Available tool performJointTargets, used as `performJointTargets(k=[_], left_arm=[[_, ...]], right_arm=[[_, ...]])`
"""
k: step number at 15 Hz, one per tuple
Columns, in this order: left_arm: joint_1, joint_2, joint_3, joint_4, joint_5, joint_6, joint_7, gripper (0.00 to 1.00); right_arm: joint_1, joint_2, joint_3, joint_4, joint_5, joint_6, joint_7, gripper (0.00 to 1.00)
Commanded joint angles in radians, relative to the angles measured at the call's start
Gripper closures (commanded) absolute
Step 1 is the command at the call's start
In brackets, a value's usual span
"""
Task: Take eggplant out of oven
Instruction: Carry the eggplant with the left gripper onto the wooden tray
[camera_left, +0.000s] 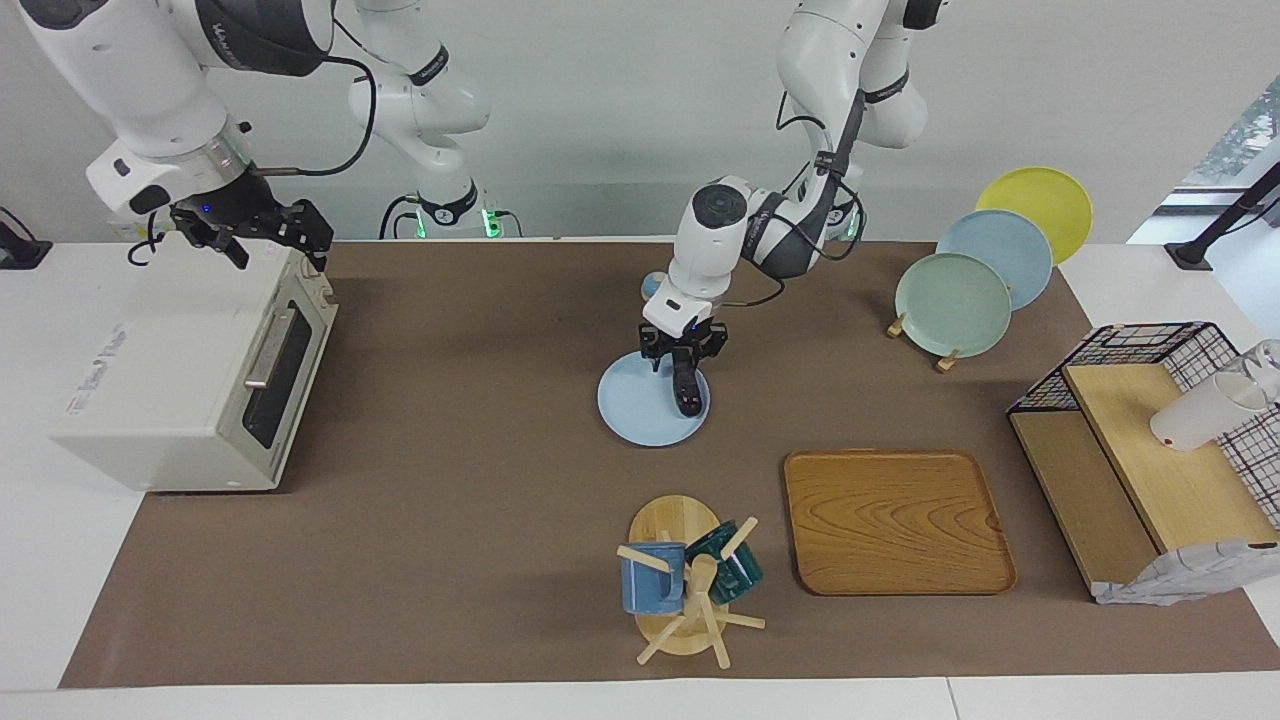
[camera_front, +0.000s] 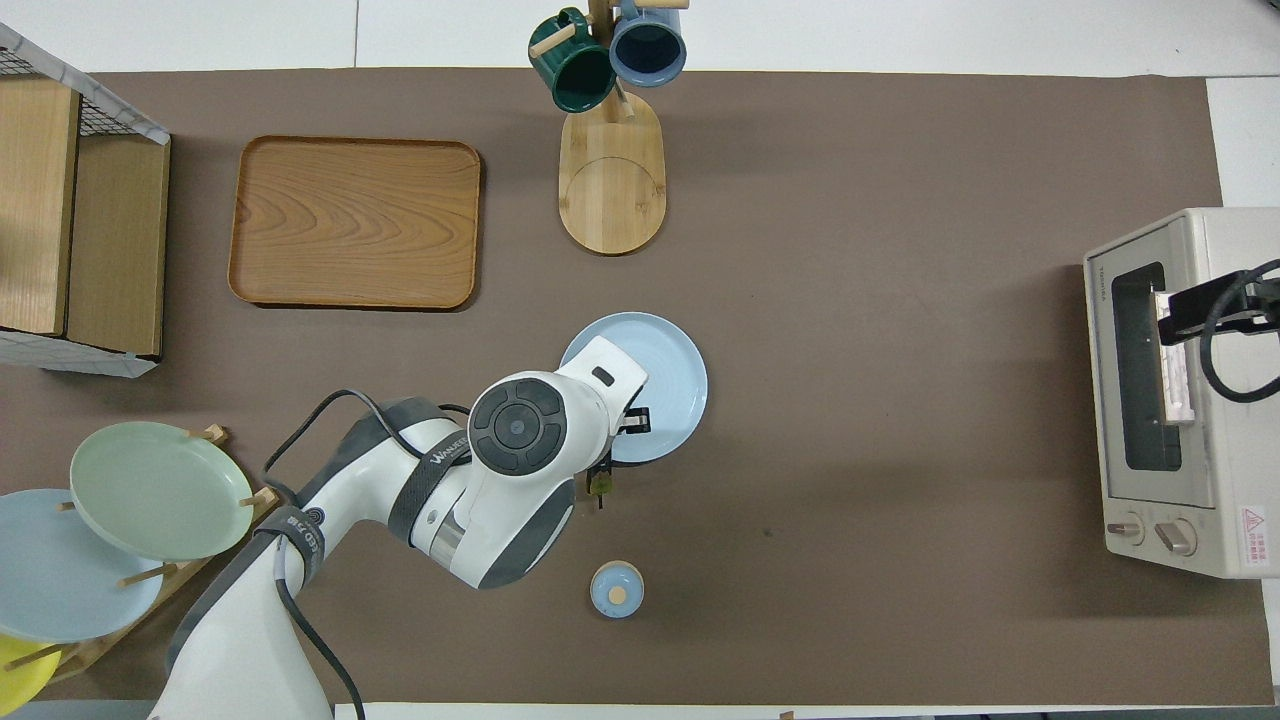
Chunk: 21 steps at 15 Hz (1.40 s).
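the slender dark eggplant (camera_left: 688, 385) lies on the light blue plate (camera_left: 630, 410); the left gripper (camera_left: 683, 352), angled down, closes on its middle. the right gripper (camera_left: 262, 232) hangs spread over the oven (camera_left: 170, 370).

plain grey wall (camera_left: 600, 120), perhaps window (camera_left: 1240, 130)

Lighting: bright, even, diffuse, from above. Shadows: soft and short, beside the oven (camera_left: 190, 370), the mug rack (camera_left: 680, 580) and the wooden tray (camera_left: 895, 520). Glare: daylight patch at one upper corner (facing view only). Focus: sharp throughout; no motion blur. Edge distortion: slight.
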<state>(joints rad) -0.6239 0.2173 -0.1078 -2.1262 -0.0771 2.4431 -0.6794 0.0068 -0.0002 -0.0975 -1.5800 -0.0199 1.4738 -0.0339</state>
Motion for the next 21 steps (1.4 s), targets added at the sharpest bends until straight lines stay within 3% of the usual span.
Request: performJointTargets(k=[1, 2, 6, 9, 12, 15, 18, 21], left_arm=[[-0.01, 0.007, 0.014, 0.003, -0.01, 0.017, -0.009, 0.85], [-0.008, 0.005, 0.014, 0.005, -0.01, 0.014, -0.009, 1.0], [0.024, -0.018, 0.019, 0.047, -0.01, -0.053, -0.006, 1.0], [0.125, -0.021, 0.017, 0.188, -0.009, -0.214, 0.009, 1.0], [0.243, -0.001, 0.016, 0.288, -0.012, -0.291, 0.067, 1.0], [0.384, 0.051, 0.014, 0.385, -0.03, -0.34, 0.151, 1.0], [0.521, 0.077, 0.014, 0.431, -0.075, -0.366, 0.354, 1.0], [0.579, 0.173, 0.017, 0.504, -0.063, -0.361, 0.472, 1.0]], right_arm=[[-0.011, -0.014, 0.001, -0.003, 0.024, -0.007, 0.012, 0.0], [-0.011, -0.014, -0.002, -0.003, 0.025, -0.001, 0.017, 0.0], [-0.008, -0.017, -0.001, -0.006, 0.023, -0.007, 0.014, 0.0], [-0.01, -0.017, -0.001, -0.006, 0.024, -0.007, 0.014, 0.0], [-0.01, -0.017, -0.001, -0.008, 0.023, -0.007, 0.014, 0.0], [-0.01, -0.017, -0.001, -0.006, 0.024, -0.007, 0.014, 0.0], [-0.01, -0.017, -0.001, -0.006, 0.023, -0.007, 0.014, 0.0], [-0.01, -0.017, -0.001, -0.006, 0.025, -0.007, 0.014, 0.0]])
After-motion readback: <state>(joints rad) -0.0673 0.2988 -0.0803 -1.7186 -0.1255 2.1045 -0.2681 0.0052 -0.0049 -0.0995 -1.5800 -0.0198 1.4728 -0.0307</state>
